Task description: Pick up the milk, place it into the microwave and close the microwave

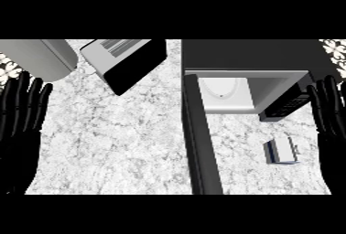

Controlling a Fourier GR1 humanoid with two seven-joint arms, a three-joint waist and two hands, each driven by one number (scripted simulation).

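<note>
Marbled white stone covers the bench (115, 146), seen from steeply above, with patterned tile showing at the far corners. On the right half stands the microwave (256, 57), dark on top, its door (202, 146) swung fully open so that it reaches toward the near edge as a long dark bar. Inside, the pale cavity shows a round turntable (226, 89), and nothing rests on it. The milk (281, 151), a small white carton with a dark side, lies on the bench in front of the open cavity, to the right of the door and apart from it.

At the far left sit a grey rounded appliance (40, 57) and, just beside it, an angled boxy toaster (125, 61) with a dark side; neither belongs to the job.

The left hand (20, 119) rests at the left edge, fingers straight, slightly spread and pointing up, holding nothing. The right hand (327, 114) stands likewise at the right edge, fingers straight and empty, near the microwave's control panel (287, 105) and not touching the carton.

Judged from this, no step is done: the carton has yet to be grasped, lifted, set inside the cavity, and the door swung shut. The right hand looks better placed for the pickup.
</note>
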